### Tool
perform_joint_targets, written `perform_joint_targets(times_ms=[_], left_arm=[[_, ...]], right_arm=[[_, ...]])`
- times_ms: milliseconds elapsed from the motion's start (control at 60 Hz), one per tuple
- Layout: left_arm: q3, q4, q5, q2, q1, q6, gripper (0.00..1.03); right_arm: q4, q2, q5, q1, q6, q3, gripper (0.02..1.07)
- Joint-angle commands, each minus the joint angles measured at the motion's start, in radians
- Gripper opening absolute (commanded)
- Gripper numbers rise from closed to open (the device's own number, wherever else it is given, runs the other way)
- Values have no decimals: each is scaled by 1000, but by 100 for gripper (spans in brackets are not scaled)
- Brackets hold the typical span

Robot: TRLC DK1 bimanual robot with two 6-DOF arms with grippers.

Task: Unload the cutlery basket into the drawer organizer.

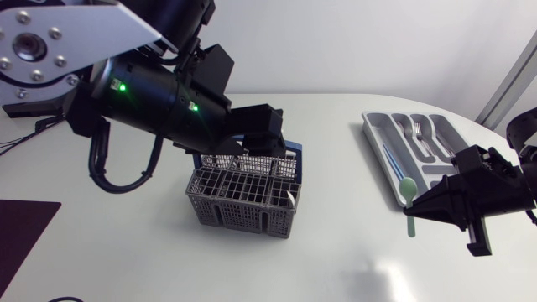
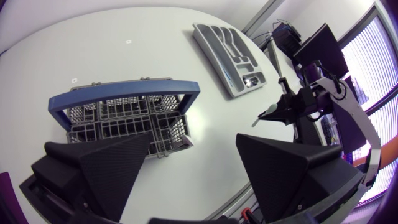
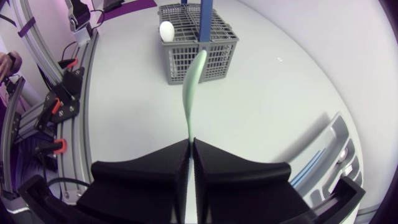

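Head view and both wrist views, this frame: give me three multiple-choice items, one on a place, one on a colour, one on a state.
1. Where is the green spoon?
A) flat on the table
B) in the right tool, outside the drawer organizer
C) lying in a compartment of the drawer organizer

2. What colour is the handle of the cutlery basket?
A) red
B) blue
C) yellow

3. The left tool is:
A) open over the basket
B) shut on a fork
C) shut on the handle

Answers:
1. B: the right wrist view shows both fingers closed on the spoon's stem, and the head view shows it beside the organizer.
2. B: a blue bar spans the grey mesh.
3. A: its fingers stand wide apart with nothing between them.
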Motion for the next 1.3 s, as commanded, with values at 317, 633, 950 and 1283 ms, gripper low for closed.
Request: perform_joint_targets(times_ms=[317, 633, 950, 1283], left_arm=[[-77, -51, -67, -30, 17, 28, 98], [-125, -53, -79, -51, 15, 29, 98], [-152, -56, -99, -71, 1, 29, 98], [-171, -57, -107, -87, -22, 19, 98]], right_arm=[[105, 254, 168, -235, -280, 152, 7], [383, 424, 344, -289, -339, 232, 7], [621, 544, 465, -298, -386, 227, 7], [736, 600, 548, -320, -429, 219, 13]])
